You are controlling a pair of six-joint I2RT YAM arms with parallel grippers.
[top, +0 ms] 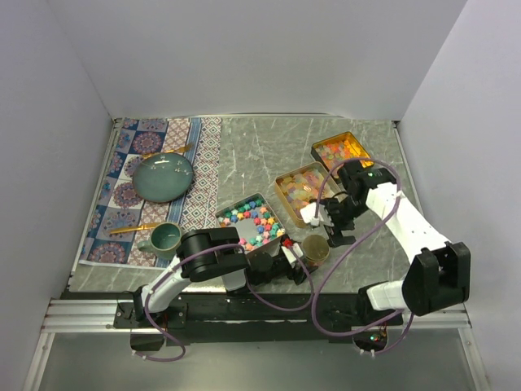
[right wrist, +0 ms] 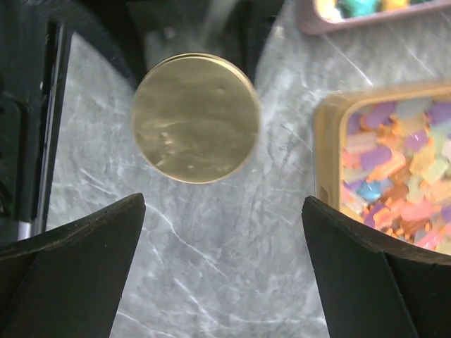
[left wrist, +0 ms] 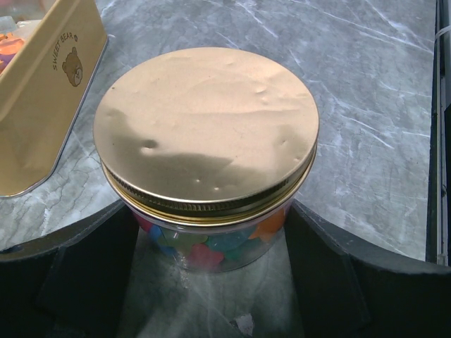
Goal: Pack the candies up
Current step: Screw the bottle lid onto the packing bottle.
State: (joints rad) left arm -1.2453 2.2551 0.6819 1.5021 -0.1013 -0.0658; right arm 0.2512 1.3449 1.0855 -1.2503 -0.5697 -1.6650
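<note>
Gold lid [left wrist: 204,127] sitting on jar [left wrist: 163,227] of candies [left wrist: 208,255], near front edge of surface [left wrist: 366,105]. Hold jar firm with left fingers [left wrist: 77,274] clamped on clear wall; lower wide, empty right fingers [right wrist: 77,267] to lid and close them; check lid level before letting go.

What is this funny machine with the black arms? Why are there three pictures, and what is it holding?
It is a robot with two arms fixed at the table's edge. Each arm ends in a pincer with two fingers. The big picture looks down from above; the other two come from little cameras on the wrists. On the table sit open tins of candies, a plate and a mug. The left pincer hugs a jar with a gold lid and candies inside. The right pincer hangs open above it, holding nothing.
</note>
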